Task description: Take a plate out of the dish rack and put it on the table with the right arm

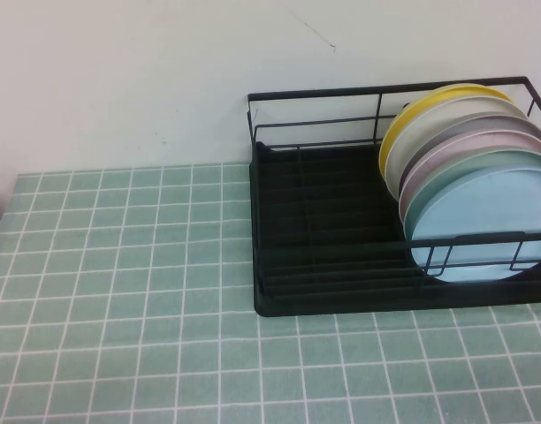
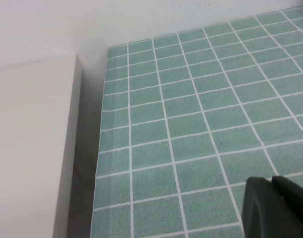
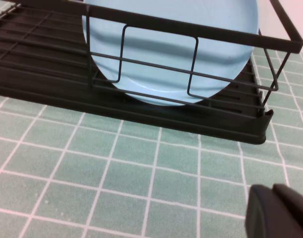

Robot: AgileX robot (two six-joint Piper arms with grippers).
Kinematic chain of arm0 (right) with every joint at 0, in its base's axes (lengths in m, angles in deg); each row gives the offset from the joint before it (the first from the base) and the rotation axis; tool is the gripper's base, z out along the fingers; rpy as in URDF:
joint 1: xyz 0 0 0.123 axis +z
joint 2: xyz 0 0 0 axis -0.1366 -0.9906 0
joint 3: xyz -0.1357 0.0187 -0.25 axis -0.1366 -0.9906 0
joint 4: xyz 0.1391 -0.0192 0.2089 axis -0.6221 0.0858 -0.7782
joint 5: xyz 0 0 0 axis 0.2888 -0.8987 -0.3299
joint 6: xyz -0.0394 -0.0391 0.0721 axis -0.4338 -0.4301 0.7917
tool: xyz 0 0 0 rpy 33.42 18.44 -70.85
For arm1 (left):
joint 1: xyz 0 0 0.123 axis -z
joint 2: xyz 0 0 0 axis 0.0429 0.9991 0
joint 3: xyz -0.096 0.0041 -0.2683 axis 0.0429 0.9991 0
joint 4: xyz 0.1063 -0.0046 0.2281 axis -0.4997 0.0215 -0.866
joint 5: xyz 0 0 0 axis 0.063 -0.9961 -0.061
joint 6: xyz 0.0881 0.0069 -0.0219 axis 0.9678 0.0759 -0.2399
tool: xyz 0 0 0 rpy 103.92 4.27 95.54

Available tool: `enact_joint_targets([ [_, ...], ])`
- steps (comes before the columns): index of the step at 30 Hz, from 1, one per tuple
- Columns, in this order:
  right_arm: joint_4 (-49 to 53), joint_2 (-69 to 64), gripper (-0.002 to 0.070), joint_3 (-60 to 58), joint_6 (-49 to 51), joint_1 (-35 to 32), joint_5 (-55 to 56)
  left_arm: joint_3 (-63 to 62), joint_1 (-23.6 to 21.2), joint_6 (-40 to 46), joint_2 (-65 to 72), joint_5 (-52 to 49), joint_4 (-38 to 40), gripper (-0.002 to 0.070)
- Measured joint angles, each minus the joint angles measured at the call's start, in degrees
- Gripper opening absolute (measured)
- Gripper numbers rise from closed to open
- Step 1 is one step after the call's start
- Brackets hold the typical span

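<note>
Left pincer [image 2: 277, 208], right pincer [image 3: 280, 210] low.

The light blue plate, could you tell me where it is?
High view: the light blue plate stands on edge at the right front of the dish rack, foremost in the row.

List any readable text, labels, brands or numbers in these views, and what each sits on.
None: no text shows on the light blue plate, dish rack, other plates, tiled table or wall.
Left gripper sits over bare tiles; right gripper is in front of the rack. Neither is marked.

Left tool [image 2: 277, 208] matte black, rounded edge w/ 1 seam, right tool [image 3: 280, 210] same look
</note>
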Motion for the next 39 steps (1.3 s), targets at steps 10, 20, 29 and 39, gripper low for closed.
enact_joint_targets([
  [10, 0.0, 0.0, -0.0001, 0.0, 0.0, 0.0, 0.0, 0.0, 0.0, 0.0, 0.0, 0.0, 0.0, -0.0003],
  [20, 0.0, 0.0, -0.0001, 0.0, 0.0, 0.0, 0.0, 0.0, 0.0, 0.0, 0.0, 0.0, 0.0, -0.0003],
  [29, 0.0, 0.0, -0.0001, 0.0, 0.0, 0.0, 0.0, 0.0, 0.0, 0.0, 0.0, 0.0, 0.0, -0.0003],
  [39, -0.9, 0.0, -0.0001, 0.0, 0.0, 0.0, 0.0, 0.0, 0.0, 0.0, 0.0, 0.0, -0.1, -0.0003],
])
